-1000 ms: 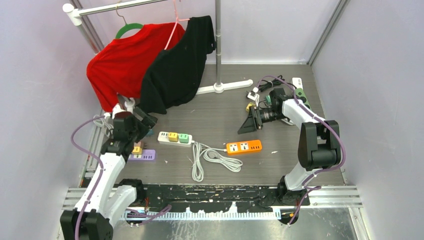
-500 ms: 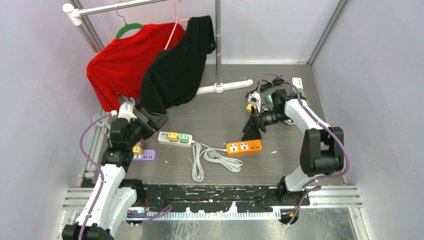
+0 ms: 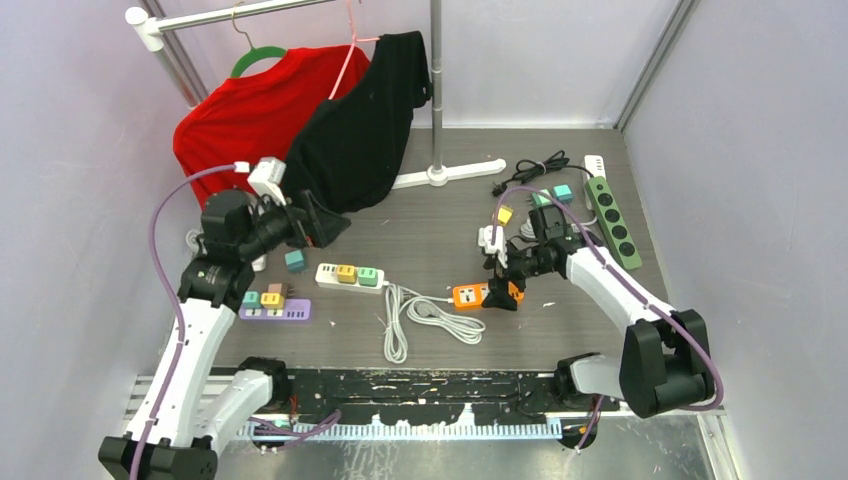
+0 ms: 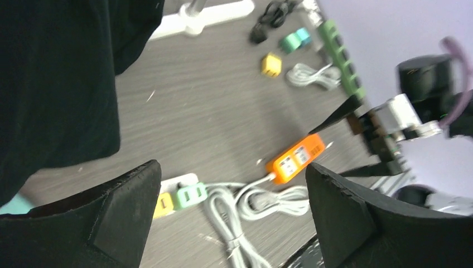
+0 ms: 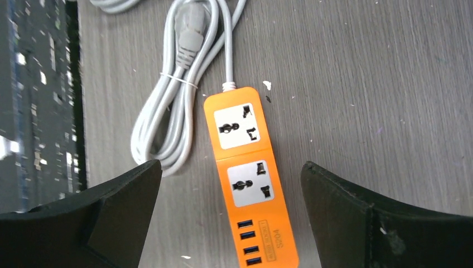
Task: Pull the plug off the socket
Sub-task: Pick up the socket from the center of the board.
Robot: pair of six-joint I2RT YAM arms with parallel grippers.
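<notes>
Orange power strip (image 3: 487, 294) lies on the grey table (image 3: 430, 235) just under the right gripper (image 3: 497, 285), jaws spread, holding nothing. The left gripper (image 3: 322, 225), equally wide, hangs raised near the white socket strip (image 3: 326, 272), where a yellow plug (image 3: 346, 272) and a green plug (image 3: 367, 274) sit side by side. Left wrist: both plugs show between the spread fingers (image 4: 111, 218). Right wrist: parted fingers (image 5: 357, 218) flank the orange power strip and its coiled white cable (image 5: 167, 128).
</notes>
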